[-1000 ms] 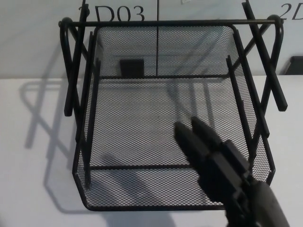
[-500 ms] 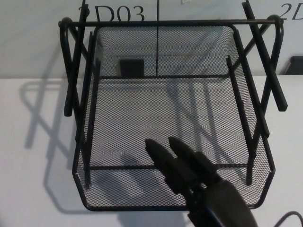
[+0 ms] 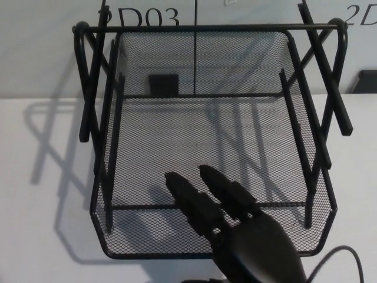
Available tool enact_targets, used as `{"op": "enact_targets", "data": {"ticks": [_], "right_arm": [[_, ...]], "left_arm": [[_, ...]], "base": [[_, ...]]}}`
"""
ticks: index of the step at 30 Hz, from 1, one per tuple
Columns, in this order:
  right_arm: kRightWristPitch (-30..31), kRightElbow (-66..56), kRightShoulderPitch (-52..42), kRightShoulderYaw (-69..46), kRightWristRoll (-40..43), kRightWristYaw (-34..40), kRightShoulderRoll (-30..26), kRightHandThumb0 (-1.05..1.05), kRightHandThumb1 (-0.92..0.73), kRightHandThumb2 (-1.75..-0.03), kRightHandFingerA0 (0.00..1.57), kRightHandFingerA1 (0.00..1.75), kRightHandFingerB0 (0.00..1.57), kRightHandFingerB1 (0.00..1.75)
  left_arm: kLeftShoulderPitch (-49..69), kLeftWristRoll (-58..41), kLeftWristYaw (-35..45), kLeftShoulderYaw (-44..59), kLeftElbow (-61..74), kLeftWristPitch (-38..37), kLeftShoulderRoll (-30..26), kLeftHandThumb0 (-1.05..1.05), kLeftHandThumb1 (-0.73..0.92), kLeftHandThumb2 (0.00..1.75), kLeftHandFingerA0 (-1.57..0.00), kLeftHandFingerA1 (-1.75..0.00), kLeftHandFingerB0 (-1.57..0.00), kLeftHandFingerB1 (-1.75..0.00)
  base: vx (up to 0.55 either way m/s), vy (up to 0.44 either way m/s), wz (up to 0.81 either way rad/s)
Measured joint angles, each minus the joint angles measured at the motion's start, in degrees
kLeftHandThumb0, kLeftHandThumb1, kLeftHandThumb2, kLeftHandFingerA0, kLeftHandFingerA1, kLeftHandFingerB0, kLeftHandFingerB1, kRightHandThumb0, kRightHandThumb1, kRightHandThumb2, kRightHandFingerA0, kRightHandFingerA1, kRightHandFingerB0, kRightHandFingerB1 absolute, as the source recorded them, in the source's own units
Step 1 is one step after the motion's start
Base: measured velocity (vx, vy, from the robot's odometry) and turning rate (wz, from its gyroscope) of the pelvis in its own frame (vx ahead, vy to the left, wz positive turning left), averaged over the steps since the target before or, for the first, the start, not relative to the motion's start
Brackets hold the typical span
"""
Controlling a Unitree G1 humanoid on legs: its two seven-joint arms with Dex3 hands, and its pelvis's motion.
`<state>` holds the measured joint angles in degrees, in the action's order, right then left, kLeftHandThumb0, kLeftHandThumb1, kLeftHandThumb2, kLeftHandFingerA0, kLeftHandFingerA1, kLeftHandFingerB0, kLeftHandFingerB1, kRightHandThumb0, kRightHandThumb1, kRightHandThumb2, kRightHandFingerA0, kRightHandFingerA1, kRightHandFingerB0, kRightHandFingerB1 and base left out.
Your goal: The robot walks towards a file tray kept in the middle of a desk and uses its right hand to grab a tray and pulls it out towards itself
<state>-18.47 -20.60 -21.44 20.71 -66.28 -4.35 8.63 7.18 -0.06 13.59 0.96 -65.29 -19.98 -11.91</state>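
Reaching over tray [image 3: 112, 177]: right hand [image 3: 235, 224], fingers [image 3: 191, 197] extended.

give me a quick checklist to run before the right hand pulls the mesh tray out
1. Right hand at the tray's front: ok, its fingers reach over the front rim into the top tray.
2. Firm grip on the front rim: cannot tell, the thumb is hidden below the hand.
3. Tray free of contents that could shift: ok, only bare mesh shows.
4. Tray seated straight in the black frame: ok, the side rails look parallel.
5. Desk in front of the tray free for the pull: ok on the left; a black cable lies near the tray's right corner.
6. Left hand clear of the path: ok, not in view.
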Motion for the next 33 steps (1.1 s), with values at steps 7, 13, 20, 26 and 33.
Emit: {"op": "enact_targets", "data": {"ticks": [7,13,20,26,33], "right_arm": [[2.2,1.5,2.0,1.5,-5.6,2.0,-0.5,-0.69,-0.47,-0.86,0.00,0.17,0.02,0.16],[4.1,1.7,2.5,2.7,-10.3,3.5,-1.3,-0.71,-0.48,-0.86,0.00,0.19,0.11,0.29],[6.4,1.0,2.5,4.7,-16.2,4.9,-2.9,-0.74,-0.52,-0.85,0.28,0.46,0.10,0.40],[8.5,-1.7,0.9,6.7,-21.1,6.0,-5.2,-0.71,-0.68,-0.62,0.52,0.37,0.31,0.34],[10.1,-8.8,-3.5,9.2,-25.1,5.8,-10.6,-0.70,-0.67,-0.61,0.57,0.38,0.43,0.35]], "left_arm": [[-0.8,0.0,0.0,-0.3,0.0,0.0,0.0,-0.64,0.34,0.81,-0.50,-0.69,-0.36,-0.58],[-1.0,0.0,0.0,-0.6,0.0,0.0,-0.1,-0.60,0.44,0.55,-0.59,-0.80,-0.38,-0.53],[-1.2,0.1,0.0,-1.1,0.0,0.0,-0.2,-0.64,0.45,0.55,-0.72,-0.91,-0.44,-0.56],[-1.4,0.5,0.0,-1.8,0.0,0.0,-0.9,-0.60,0.31,0.82,-0.66,-0.82,-0.39,-0.61],[-1.5,1.0,0.0,-2.2,0.4,0.0,-1.8,-0.60,0.45,0.55,-0.67,-0.80,-0.39,-0.55]], "base": [[0.00,0.000,0.00],[0.00,0.000,0.00],[0.00,0.000,0.00],[0.00,0.000,0.00],[0.00,0.000,0.00]]}}
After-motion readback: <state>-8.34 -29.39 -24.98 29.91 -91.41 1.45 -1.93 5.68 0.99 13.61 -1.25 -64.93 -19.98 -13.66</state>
